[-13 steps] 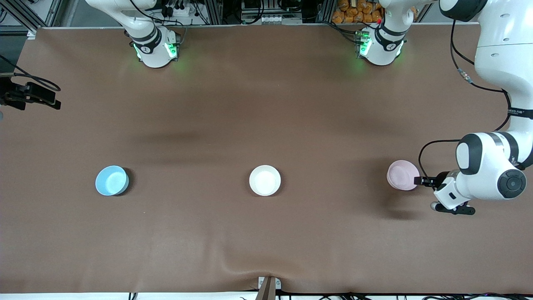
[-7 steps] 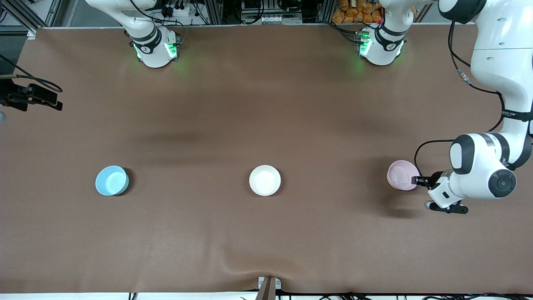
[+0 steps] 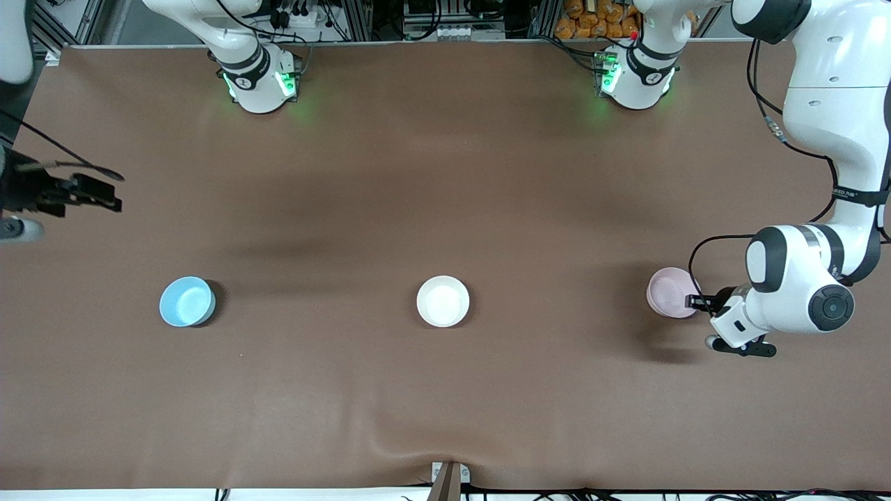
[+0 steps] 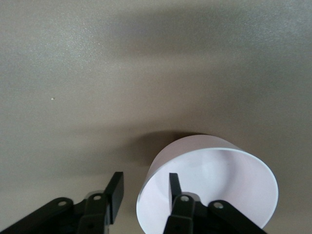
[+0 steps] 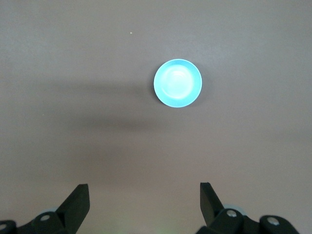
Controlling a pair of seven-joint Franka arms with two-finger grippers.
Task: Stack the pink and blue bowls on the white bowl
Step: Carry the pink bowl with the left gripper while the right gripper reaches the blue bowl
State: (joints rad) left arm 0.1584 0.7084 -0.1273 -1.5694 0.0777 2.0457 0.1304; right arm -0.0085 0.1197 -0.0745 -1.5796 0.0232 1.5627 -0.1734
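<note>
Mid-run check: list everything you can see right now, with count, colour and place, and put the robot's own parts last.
pink bowl: one, pale pink, on the table at the left arm's end.
white bowl: one, white, mid-table, between the other two bowls.
blue bowl: one, light blue, at the right arm's end.
table: one, brown covering.
left gripper: black fingers straddling the pink bowl's rim, one inside, one outside, a gap showing.
right gripper: black fingers, open, up in the air at the right arm's end.
</note>
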